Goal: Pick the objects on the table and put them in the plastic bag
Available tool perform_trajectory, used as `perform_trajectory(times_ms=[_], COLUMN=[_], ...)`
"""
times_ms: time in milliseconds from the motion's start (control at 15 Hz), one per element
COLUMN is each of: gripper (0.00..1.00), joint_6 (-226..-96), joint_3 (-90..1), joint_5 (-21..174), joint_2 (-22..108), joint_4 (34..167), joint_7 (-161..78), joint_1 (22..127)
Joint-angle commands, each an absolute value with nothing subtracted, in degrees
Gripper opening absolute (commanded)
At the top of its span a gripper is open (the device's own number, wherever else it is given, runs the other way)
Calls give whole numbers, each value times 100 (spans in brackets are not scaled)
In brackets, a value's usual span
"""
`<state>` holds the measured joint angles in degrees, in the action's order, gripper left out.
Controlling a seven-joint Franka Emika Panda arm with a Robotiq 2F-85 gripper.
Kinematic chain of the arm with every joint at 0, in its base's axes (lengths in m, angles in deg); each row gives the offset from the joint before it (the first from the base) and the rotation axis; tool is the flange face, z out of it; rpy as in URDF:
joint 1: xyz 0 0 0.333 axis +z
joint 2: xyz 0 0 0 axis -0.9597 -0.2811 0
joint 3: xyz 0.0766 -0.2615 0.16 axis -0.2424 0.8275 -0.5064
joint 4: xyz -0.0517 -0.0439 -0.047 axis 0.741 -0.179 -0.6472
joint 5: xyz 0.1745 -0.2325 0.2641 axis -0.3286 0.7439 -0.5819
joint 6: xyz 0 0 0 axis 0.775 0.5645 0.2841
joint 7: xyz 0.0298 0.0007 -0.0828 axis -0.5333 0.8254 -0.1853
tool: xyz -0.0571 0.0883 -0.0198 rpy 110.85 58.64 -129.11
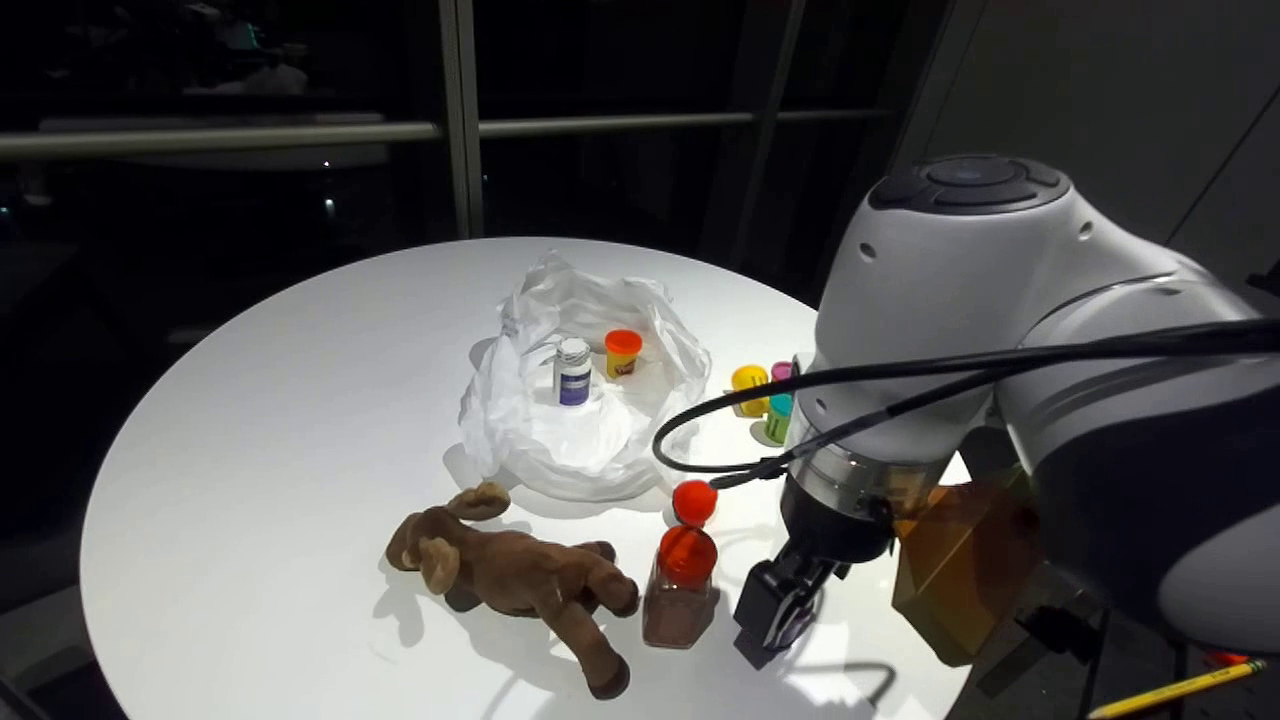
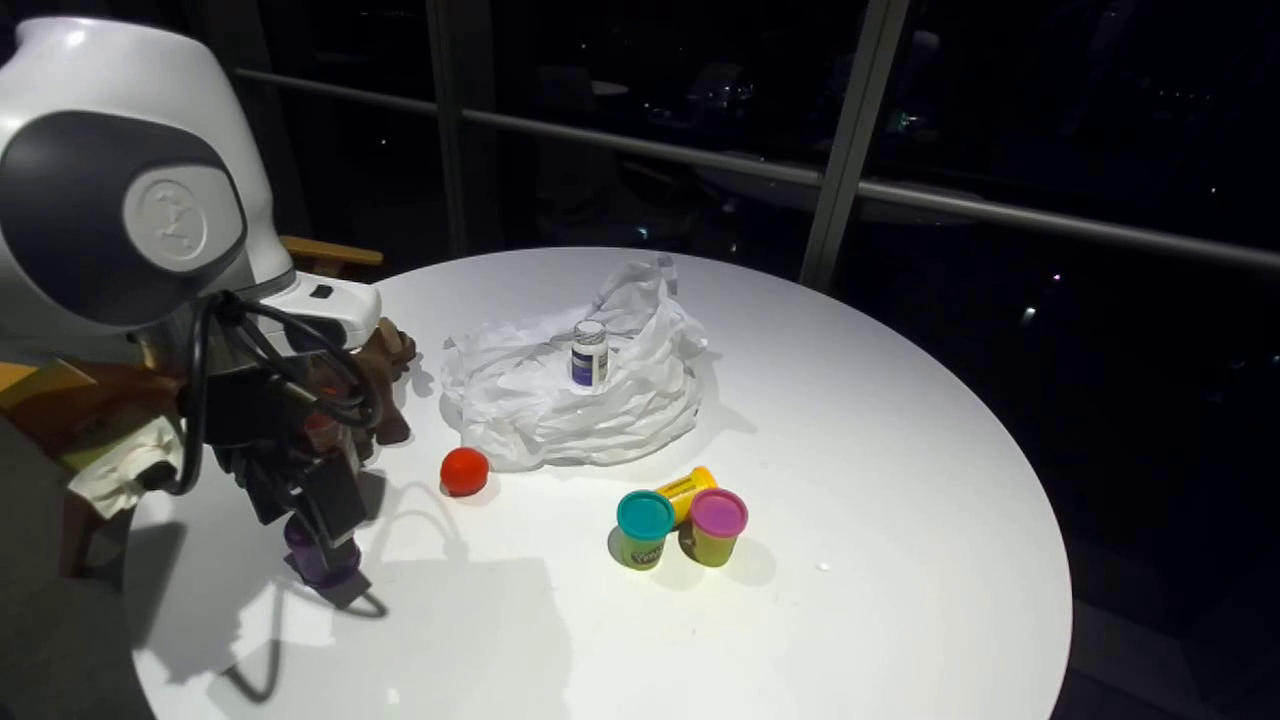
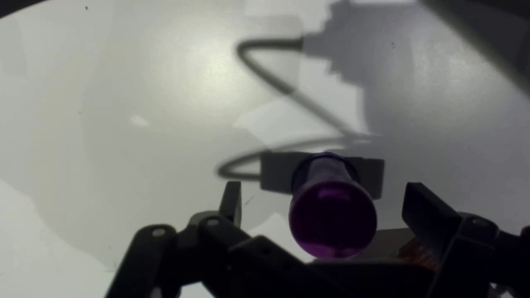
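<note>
While the hand (image 3: 324,202) gapes, the purple container (image 3: 333,219) stands between its fingers (image 3: 428,211).

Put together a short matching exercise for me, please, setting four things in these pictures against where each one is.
Things
1. white labelled bottle
2. purple container
3. brown plush animal
4. teal-lidded Play-Doh tub

Places
A. standing beside the magenta-lidded Play-Doh tub
B. between the open jaws of the gripper in the wrist view
C. lying next to the red-lidded jar
D. inside the spread plastic bag

Right pairs: 1-D, 2-B, 3-C, 4-A
</note>
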<state>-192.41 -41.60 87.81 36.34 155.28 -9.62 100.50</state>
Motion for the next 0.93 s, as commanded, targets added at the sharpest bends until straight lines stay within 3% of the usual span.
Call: perform_trajectory(times_ms=[0,133,533,867], gripper=[74,70,25,24], joint_6=[-19332,-19315,-18850,-18097], joint_3=[-4299,-4265,-3861,-3876], joint_5=[8441,8320,8310,8258], joint_2=[3285,3195,3411,3881], joint_4=[15181,15079,15120,15040], joint_7=[-1147,-1137,-901,-816], joint_1=[9961,9995,10249,10007])
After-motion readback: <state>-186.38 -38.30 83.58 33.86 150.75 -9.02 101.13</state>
